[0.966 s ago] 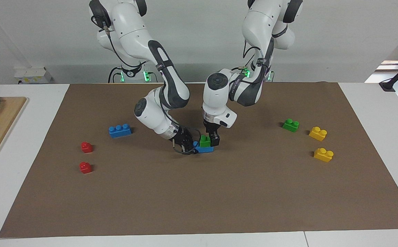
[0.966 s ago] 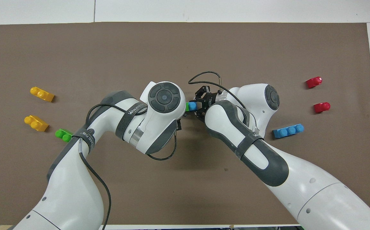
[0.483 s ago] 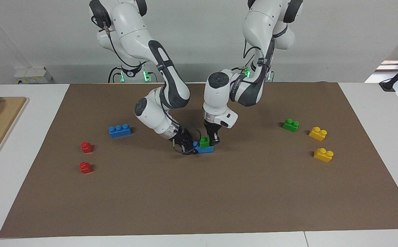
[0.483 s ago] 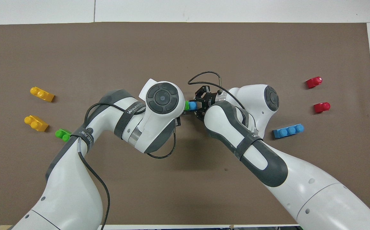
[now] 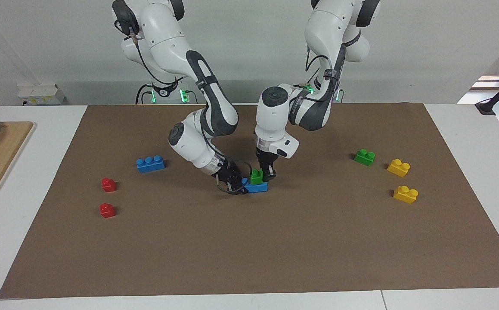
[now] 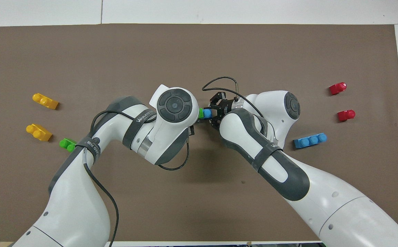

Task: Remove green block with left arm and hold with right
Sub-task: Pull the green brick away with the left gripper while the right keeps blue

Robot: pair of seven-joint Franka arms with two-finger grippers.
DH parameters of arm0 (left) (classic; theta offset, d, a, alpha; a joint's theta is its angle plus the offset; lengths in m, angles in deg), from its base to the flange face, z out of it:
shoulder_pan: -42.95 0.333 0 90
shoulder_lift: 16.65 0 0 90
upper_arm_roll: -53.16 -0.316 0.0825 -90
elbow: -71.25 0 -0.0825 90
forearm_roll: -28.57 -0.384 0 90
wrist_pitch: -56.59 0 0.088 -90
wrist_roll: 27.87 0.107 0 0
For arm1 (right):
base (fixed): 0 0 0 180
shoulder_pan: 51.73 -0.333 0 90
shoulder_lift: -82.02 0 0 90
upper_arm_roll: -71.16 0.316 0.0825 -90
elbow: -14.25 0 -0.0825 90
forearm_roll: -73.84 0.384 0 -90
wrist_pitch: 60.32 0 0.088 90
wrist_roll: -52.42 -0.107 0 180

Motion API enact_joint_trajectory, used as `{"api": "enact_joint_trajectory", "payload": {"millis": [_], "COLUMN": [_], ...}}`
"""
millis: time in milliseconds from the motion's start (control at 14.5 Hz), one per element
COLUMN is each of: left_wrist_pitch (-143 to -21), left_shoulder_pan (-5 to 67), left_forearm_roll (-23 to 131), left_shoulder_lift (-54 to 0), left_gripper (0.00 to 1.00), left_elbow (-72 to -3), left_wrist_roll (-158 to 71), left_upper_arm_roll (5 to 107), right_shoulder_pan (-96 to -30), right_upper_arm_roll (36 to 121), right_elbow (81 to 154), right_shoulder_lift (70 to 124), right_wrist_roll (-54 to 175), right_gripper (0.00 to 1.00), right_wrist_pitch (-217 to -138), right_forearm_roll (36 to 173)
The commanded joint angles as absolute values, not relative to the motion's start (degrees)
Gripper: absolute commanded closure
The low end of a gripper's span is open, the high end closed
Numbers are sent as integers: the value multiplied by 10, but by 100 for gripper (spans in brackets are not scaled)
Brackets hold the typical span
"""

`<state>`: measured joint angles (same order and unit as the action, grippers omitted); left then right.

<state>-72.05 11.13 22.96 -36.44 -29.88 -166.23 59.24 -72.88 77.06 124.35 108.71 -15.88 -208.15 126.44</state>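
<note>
At the centre of the facing view, the green block [image 5: 256, 176] is sitting on top of a blue brick [image 5: 258, 187], which is lying on the brown mat [image 5: 249, 249] covering the tabletop [image 5: 469, 125]. The left gripper [image 5: 268, 175] is coming down from above and is closed on the green block, its fingers pressing against the block's sides. The right gripper [image 5: 235, 184] is reaching in low from the centre left and is closed on the end of the blue brick, pinning it to the mat.

In the overhead view, only a sliver of the green block [image 6: 201, 113] and one blue stud [image 6: 206, 113] are showing between the two wrists (the left arm's wrist is covering the rest).

A second green block [image 5: 364, 157] is lying at the right of the facing view, with two yellow bricks [image 5: 398, 167] beside it. Another blue brick [image 5: 150, 164] and two red pieces [image 5: 108, 184] are lying at the left.
</note>
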Motion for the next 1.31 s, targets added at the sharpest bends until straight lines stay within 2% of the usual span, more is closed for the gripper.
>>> {"api": "enact_joint_trajectory", "payload": {"millis": [0, 207, 552, 690, 1034, 1241], "left_wrist_pitch": [-679, -644, -586, -582, -588, -633], "left_shoulder_pan": [126, 146, 244, 285, 386, 431], "left_forearm_roll": [223, 224, 225, 225, 233, 242], "left_shoulder_lift": [-305, -285, -271, -271, -269, -254], "left_gripper": [100, 100, 100, 100, 100, 100], "left_elbow": [-311, -312, -315, -315, -330, -373], "left_wrist_roll": [-1666, -1603, -1357, -1278, -1022, -900], "left_upper_arm_roll": [591, 591, 592, 591, 592, 592], "right_shoulder_pan": [-726, -692, -569, -532, -433, -404], "right_upper_arm_roll": [770, 766, 768, 768, 768, 768], "right_elbow": [1246, 1218, 1107, 1089, 1097, 1100], "right_shoulder_lift": [1088, 1081, 1084, 1090, 1094, 1110], "right_wrist_roll": [-141, -141, -138, -128, -47, -4], "right_gripper": [100, 100, 100, 100, 100, 100], "right_wrist_pitch": [-2088, -2019, -1845, -1821, -1768, -1760], "right_forearm_roll": [1272, 1243, 1140, 1130, 1108, 1101]}}
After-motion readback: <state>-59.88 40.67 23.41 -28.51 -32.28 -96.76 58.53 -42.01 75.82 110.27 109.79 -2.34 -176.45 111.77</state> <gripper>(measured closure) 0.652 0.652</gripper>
